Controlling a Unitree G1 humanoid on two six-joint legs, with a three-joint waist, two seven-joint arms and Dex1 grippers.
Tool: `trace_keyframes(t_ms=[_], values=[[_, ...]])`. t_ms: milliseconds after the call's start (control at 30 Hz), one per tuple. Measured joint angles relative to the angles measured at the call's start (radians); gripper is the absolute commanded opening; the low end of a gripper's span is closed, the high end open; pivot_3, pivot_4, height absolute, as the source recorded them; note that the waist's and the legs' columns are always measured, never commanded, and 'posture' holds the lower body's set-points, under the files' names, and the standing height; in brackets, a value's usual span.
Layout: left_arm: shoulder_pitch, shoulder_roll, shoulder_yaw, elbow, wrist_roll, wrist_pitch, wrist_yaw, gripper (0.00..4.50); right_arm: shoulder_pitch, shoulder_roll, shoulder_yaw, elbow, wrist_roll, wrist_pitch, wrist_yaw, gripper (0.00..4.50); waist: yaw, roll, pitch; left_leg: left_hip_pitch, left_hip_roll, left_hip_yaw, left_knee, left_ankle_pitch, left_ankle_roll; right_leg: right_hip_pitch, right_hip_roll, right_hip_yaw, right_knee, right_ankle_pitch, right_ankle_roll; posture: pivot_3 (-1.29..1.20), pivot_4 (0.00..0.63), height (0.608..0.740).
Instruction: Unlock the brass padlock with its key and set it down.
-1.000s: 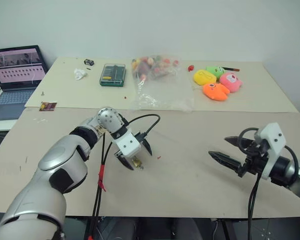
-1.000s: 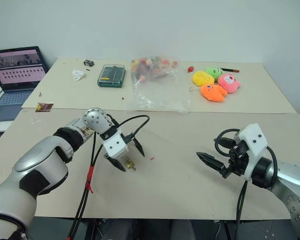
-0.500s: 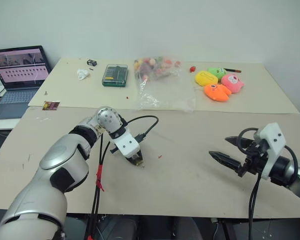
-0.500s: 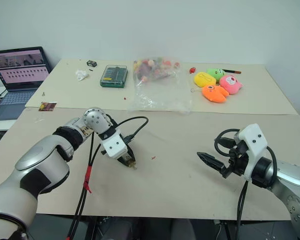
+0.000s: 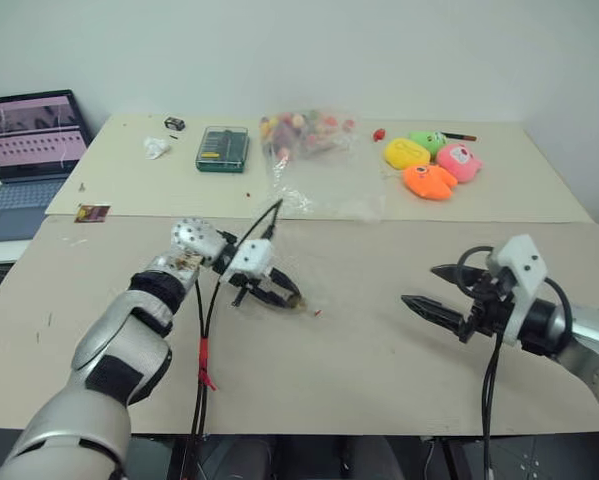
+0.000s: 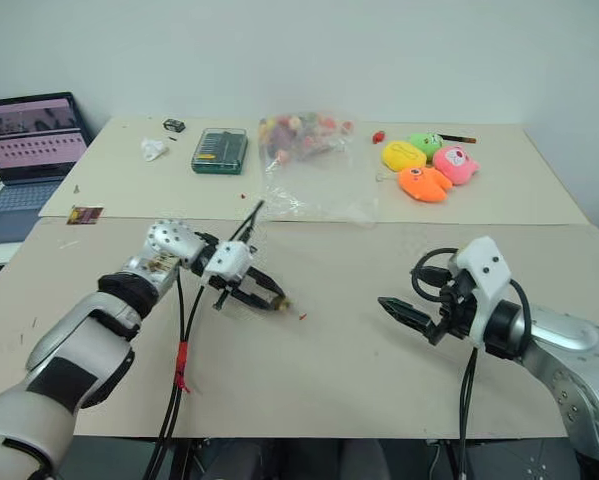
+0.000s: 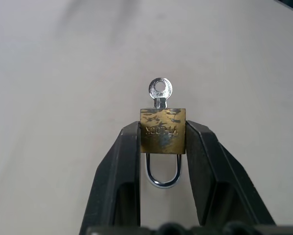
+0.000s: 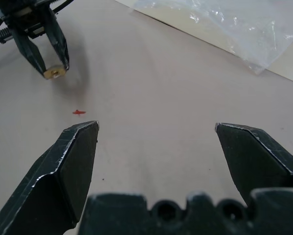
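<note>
Brass padlock in left gripper

I count one brass padlock with one key in it, pinched in my left claw. Past my right claw lie four plush toys. Beyond my left claw: one plastic bag, one green case, one laptop.

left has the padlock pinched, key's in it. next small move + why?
Probably bring the open right gripper toward the key. The left gripper clamps the brass padlock by its sides, shackle toward the palm, key head sticking out free. The right's fingers stand wide, well apart from it.
</note>
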State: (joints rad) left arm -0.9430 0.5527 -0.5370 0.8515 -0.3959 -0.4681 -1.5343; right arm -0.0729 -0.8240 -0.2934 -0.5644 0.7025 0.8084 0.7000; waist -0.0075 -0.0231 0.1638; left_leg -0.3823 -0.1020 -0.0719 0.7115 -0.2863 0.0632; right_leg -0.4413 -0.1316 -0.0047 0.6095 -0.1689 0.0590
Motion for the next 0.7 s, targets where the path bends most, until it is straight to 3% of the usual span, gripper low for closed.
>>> trace_keyframes(t_ms=[233, 500, 700], values=[[0.295, 0.087, 0.195, -0.478, 0.103, 0.112, 0.317, 0.8, -0.134, 0.064, 0.048, 0.104, 0.07, 0.095, -0.044, 4.5, 0.002, 0.0, 0.0, 0.001, 0.0, 0.0, -0.001, -0.001, -0.003, -0.001, 0.001, 0.003, -0.001, 0.0, -0.001, 0.0, 0.15, 0.74], [0.533, 0.073, 0.426, -0.781, 0.759, -0.29, 0.949, 0.8, -0.275, 0.182, 0.077, 0.203, 0.251, 0.349, -0.146, 4.5, 0.021, 0.001, 0.0, 0.002, 0.0, 0.002, -0.01, 0.003, -0.011, -0.003, 0.001, 0.006, -0.004, 0.001, -0.002, 0.0, 0.15, 0.74], [0.705, 0.061, 0.479, -0.904, 1.062, -0.396, 1.189, 0.8, -0.288, 0.192, 0.082, 0.211, 0.357, 0.446, -0.158, 4.5, 0.023, 0.001, -0.001, -0.001, 0.0, 0.004, -0.012, 0.003, -0.011, -0.009, 0.001, 0.008, -0.001, 0.001, -0.002, 0.0, 0.15, 0.74]])
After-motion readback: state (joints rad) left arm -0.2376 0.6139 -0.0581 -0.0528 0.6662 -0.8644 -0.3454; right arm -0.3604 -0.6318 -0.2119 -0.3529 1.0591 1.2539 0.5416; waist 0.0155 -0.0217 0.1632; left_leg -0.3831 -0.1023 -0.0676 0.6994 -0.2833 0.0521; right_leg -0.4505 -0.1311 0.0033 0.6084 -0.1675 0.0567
